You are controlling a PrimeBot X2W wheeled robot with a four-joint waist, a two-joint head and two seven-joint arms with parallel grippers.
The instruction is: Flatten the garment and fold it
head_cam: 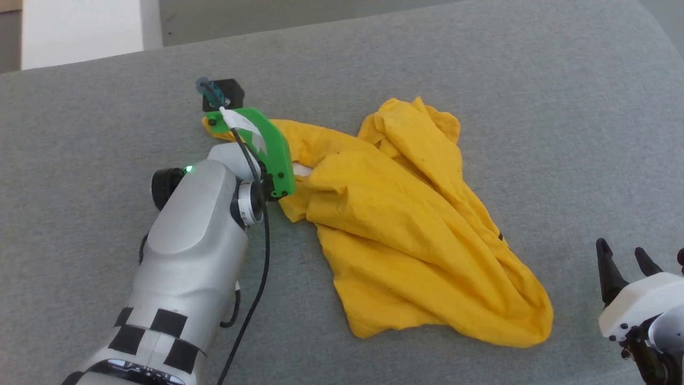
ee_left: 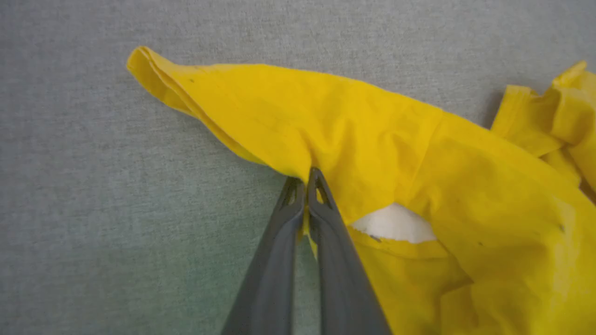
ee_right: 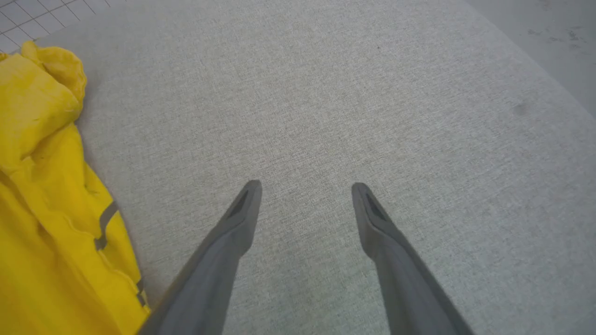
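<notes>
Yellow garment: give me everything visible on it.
The yellow garment is matte, cotton-looking cloth, crumpled in a wrinkled heap, not flattened, on the grey fabric surface. A white patch peeks between folds; dark line marks show at one edge. The left gripper is shut on a fold near its drawn-out end; the right gripper is open, apart from it.

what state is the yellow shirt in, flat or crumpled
Crumpled: the garment lies bunched in deep folds on the grey surface, layers overlapping, with the left gripper shut on one edge.
</notes>
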